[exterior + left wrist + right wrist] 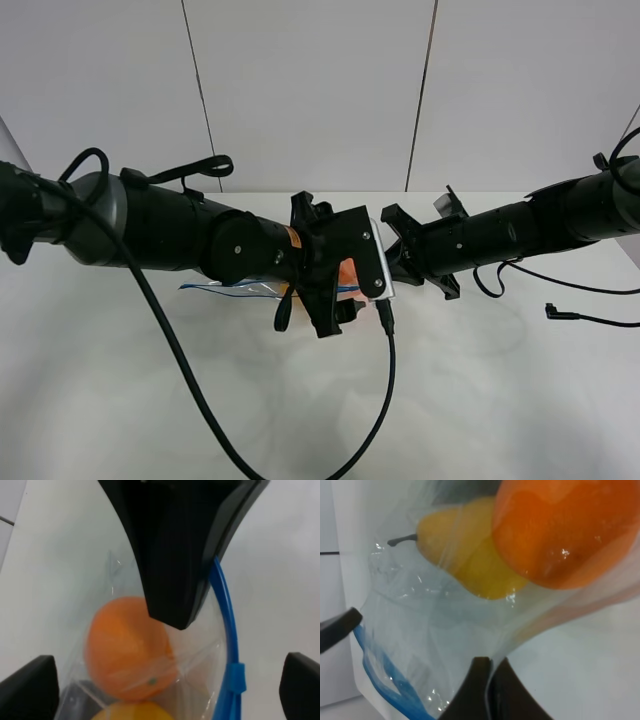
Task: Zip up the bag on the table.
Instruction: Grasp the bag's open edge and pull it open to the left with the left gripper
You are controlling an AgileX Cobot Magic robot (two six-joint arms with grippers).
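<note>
Bag (228, 289) of clear crinkly plastic lies flat on the white tabletop (480, 400), mostly hidden in the high view by the two arms that meet over it: the left arm (180, 235) crosses above its length and the right arm (500, 235) reaches in to one end of the bag. The right claw (487, 682) is closed, with a fold of the bag's plastic pinched between its two fingers. The left claw (170, 680) stands wide open astride the bag, one finger at each side, with nothing in its grip. Inside the bag an orange (127, 647) lies against a yellow pear (470, 555). Along the bag's edge runs the blue zip strip (223, 610), and part way along it sits the small blue slider (238, 676), between the open fingers but touched by neither. In the right wrist view the strip seems to part into two lines, so the mouth looks at least partly unsealed. By my reading the bag is pinned and steadied, while the slider has yet to be gripped and drawn along.
</note>
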